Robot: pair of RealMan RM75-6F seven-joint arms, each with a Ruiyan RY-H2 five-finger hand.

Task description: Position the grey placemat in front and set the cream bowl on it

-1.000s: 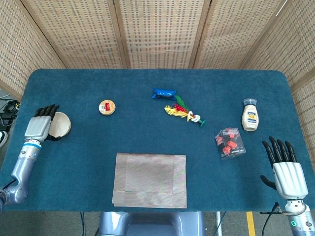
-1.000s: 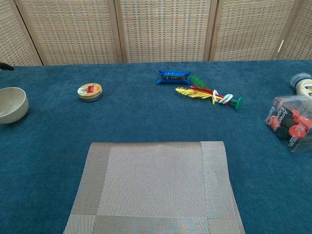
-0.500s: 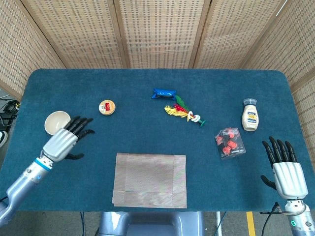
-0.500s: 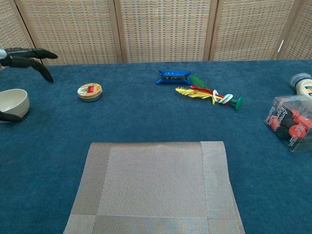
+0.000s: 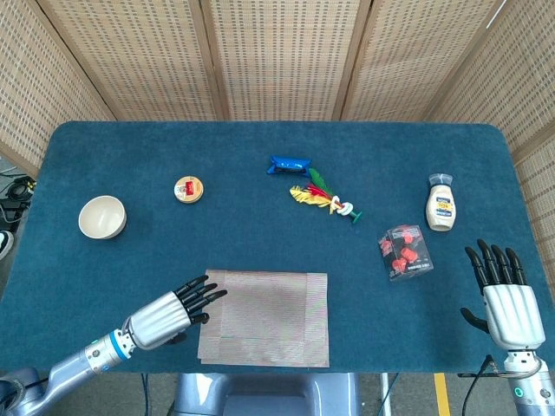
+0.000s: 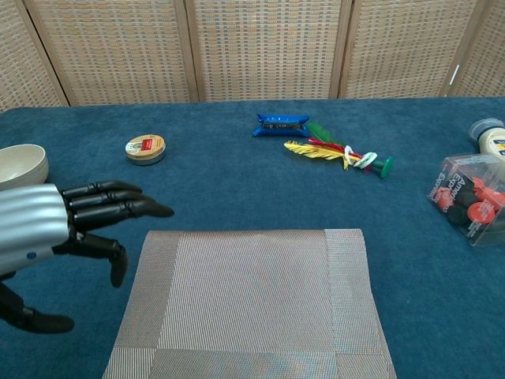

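Note:
The grey placemat lies flat at the front middle of the table. The cream bowl stands upright far to the left, away from the mat. My left hand hovers by the mat's left edge, fingers stretched out toward it, holding nothing. My right hand rests open at the front right corner, seen only in the head view.
A round tin sits left of centre. A blue packet and a feathered toy lie at the back middle. A mayonnaise bottle and a clear box of red pieces stand on the right.
My left hand has left the bowl and swung forward and right to the mat's left edge. The bowl stays where it was. The right hand has not moved.

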